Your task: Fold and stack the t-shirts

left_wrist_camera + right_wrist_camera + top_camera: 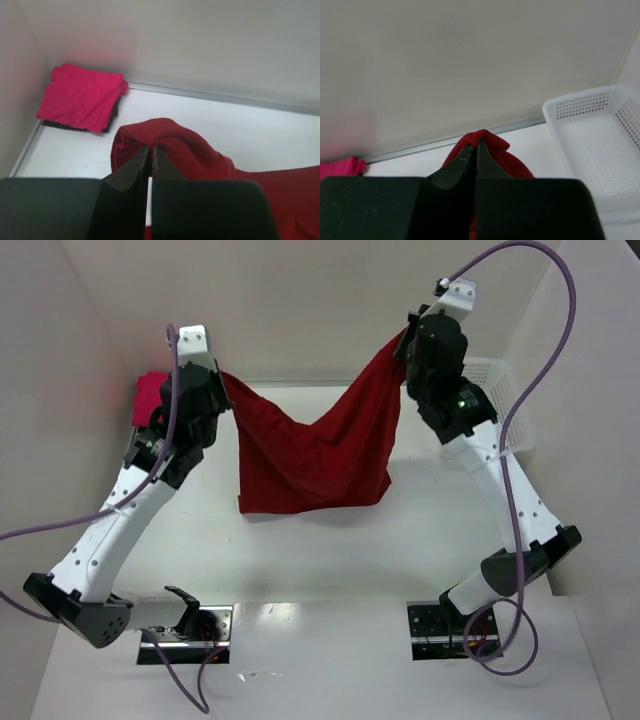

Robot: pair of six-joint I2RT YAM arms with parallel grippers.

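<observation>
**Crimson t-shirt held up, spread for folding**

The dark crimson t-shirt (315, 460), soft and limp, is pinched at two upper corners: one by the left gripper (150, 152), one by the right gripper (475, 149), both clamped on cloth. It sags in a deep V between them. An even lowering onto the table (330, 560) seems called for next. A magenta-pink t-shirt (82, 97) lies folded in the far left corner.
</observation>
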